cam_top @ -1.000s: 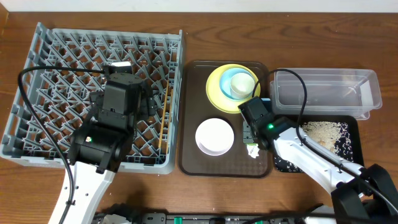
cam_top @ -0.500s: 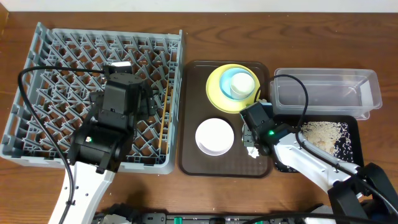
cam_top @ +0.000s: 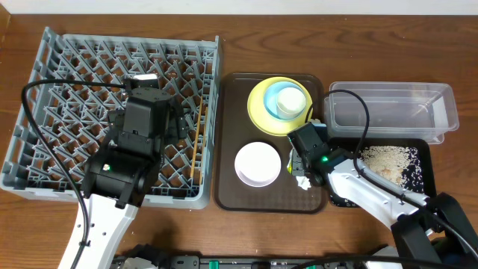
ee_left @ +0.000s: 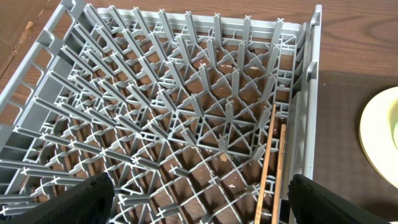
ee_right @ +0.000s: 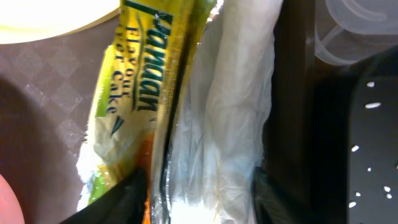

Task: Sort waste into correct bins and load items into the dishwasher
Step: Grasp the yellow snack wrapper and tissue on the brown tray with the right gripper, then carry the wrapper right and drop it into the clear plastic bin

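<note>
My right gripper [cam_top: 300, 166] is low over the right side of the brown tray. In the right wrist view its fingers [ee_right: 199, 199] are closed in on the crumpled clear plastic wrapper, with the edge of the yellow-green sachet [ee_right: 134, 93] caught beside it. The yellow plate [cam_top: 263, 112] carries the light blue bowl [cam_top: 293, 99]. The white bowl [cam_top: 258, 163] is in front of it. Two chopsticks [ee_left: 272, 168] lie in the grey dish rack [cam_top: 67, 82]. My left gripper [ee_left: 199, 202] is open and empty above the rack.
The clear tub [cam_top: 388, 108] stands at the right. The black tray [cam_top: 418, 175] in front of it holds white rice scraps [cam_top: 385, 158]. The dark brown serving tray [cam_top: 239, 194] lies between the rack and the bins. The right arm's cable loops over the tub's left end.
My right gripper has dropped slightly toward the wrapper and sachet. The left arm has not moved.
</note>
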